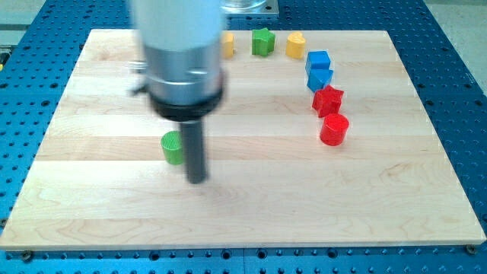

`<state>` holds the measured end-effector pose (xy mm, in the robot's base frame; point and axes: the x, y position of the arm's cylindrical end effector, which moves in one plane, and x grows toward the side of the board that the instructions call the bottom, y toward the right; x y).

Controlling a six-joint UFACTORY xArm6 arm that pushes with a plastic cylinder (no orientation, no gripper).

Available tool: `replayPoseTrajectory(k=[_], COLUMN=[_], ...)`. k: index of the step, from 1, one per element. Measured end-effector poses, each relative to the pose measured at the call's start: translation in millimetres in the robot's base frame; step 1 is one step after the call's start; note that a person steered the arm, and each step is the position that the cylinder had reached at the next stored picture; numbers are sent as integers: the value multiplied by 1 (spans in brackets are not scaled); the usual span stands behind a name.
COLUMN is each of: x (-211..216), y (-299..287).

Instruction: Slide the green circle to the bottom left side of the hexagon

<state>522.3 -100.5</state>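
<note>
The arm had no hand, only a rod, so there was nothing to spread or press together. My tip stood just beside the green circle, at its lower right. The green circle lay on the counter left of centre, well apart from the yellow block at the view's top, half hidden by the arm, probably the hexagon. I judged the task mostly undone: the circle needed pushing upward and a little right.
</note>
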Motion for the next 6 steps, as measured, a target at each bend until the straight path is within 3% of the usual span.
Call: replayPoseTrajectory(k=[1,3,5,6], x=[-72,-39,-192,-227], y=[-37,2,-5,-12])
